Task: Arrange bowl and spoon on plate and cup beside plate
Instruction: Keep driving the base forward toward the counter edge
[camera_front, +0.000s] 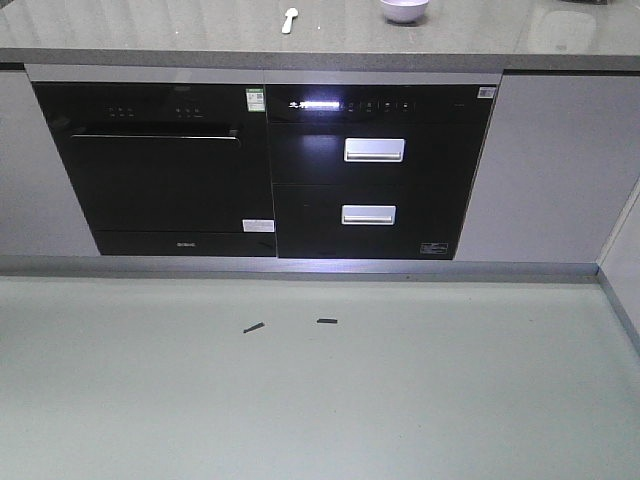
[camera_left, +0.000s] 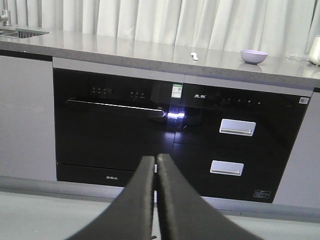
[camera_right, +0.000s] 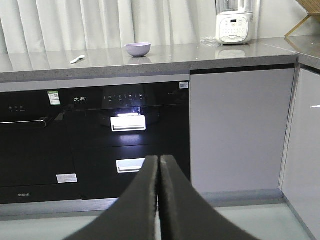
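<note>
A small lavender bowl (camera_front: 404, 10) stands on the grey counter (camera_front: 150, 40), with a pale spoon (camera_front: 289, 20) lying to its left. The left wrist view shows the same bowl (camera_left: 254, 56) and spoon (camera_left: 194, 56) far off, and so does the right wrist view: bowl (camera_right: 137, 49), spoon (camera_right: 77, 59). My left gripper (camera_left: 156, 162) is shut and empty, above counter height, back from the black oven. My right gripper (camera_right: 159, 161) is shut too, holding nothing, also above counter height. The plate and the cup are out of view.
Under the counter sit a black oven (camera_front: 160, 170) and a black drawer unit (camera_front: 375, 170) with two silver handles. A white blender (camera_right: 233, 22) stands at the counter's right end. Grey cabinets (camera_right: 235, 130) flank the appliances; two dark scraps (camera_front: 254, 327) lie on the floor.
</note>
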